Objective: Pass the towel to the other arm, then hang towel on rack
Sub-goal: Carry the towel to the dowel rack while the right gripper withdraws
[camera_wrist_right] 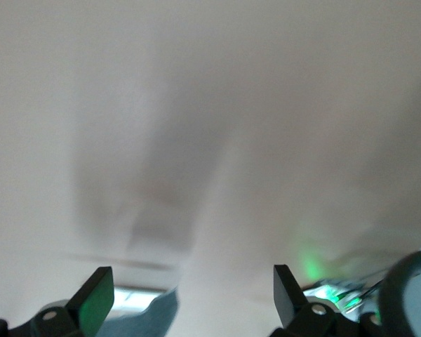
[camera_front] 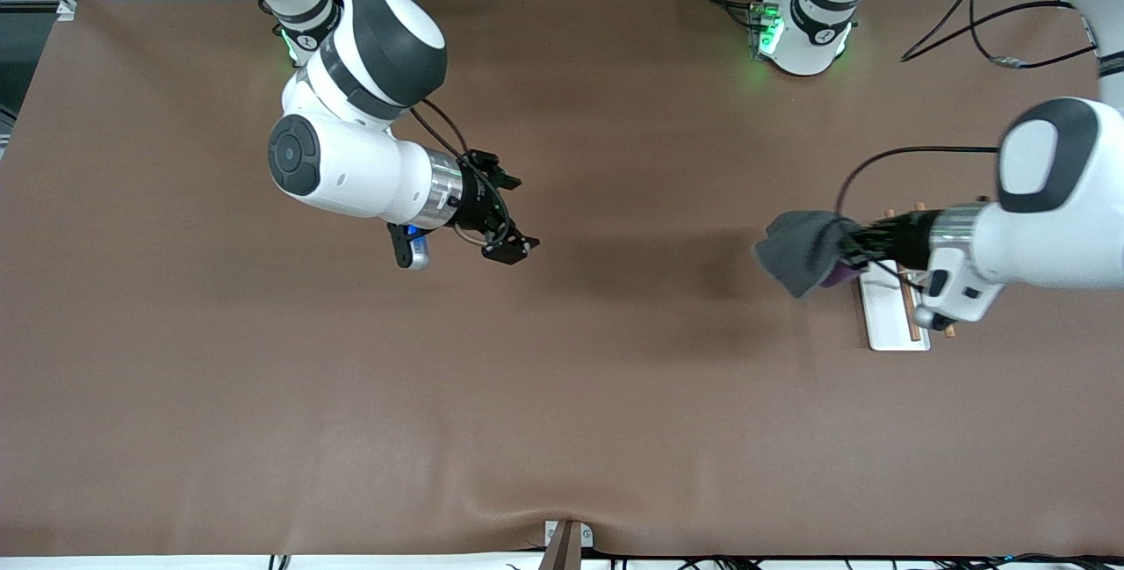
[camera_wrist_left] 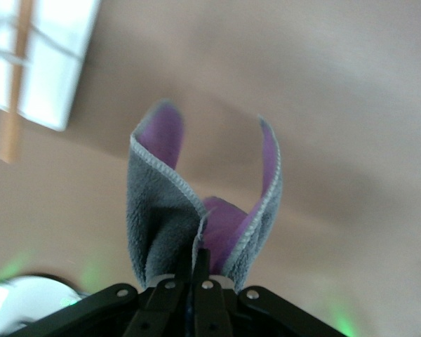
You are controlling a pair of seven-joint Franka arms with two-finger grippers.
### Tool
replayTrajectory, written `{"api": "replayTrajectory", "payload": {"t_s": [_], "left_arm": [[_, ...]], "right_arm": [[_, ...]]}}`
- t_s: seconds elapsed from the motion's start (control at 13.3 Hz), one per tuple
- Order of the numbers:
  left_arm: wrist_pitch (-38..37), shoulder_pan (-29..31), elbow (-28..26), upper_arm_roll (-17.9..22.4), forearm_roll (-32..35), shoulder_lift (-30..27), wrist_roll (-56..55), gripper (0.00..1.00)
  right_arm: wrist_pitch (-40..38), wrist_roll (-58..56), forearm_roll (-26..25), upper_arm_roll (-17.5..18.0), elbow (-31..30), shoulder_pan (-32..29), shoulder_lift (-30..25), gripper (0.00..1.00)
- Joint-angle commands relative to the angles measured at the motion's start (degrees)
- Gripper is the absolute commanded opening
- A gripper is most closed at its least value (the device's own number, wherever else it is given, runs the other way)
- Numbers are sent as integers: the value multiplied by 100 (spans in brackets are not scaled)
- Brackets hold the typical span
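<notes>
The left tool is clamped on the towel, its fingers pressed together on a fold of the cloth. The towel hangs clear of the desk from the tool tip. In the left wrist view its dark grey outer face, purple inner face and pale stitched edge are visible, with two flaps standing apart from the pinched fold. The left tool and towel are over the desk just beside the rack, at the edge of the rack that faces the right arm's end of the desk.

The rack lies flat on the desk at the left arm's end. Its white base carries thin brown rods, partly covered by the left arm's wrist in the front view. In the left wrist view the white base and one rod appear near the frame corner, apart from the towel.

The right tool is wide open and holds nothing. It is over bare desk toward the right arm's end, well apart from the towel and the rack. In the right wrist view its two fingertips stand far apart.
</notes>
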Motion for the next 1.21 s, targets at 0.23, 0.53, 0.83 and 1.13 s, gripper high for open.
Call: {"api": "replayTrajectory", "payload": {"t_s": [0.23,0.53,0.83,1.13], "left_arm": [[-112,753,40,-72,1095,216,1697,0],[-95,948,110,-63,1333,137,2228,0],[264,1254,110,-36,1404,303,2833,0],[582,1580,93,-45,1448,664,3529,0]], "right_arm": [[-1585,-2580,-859,-23,198,-883,-645,100],[-2192,-3637,-1494,-14,172,-1365,-909,100],[-2570,-4928,-2471,-32,136,-1550,-1120,100],[-2799,-6405,-2471,-23,119,-2367,-1314,100]]}}
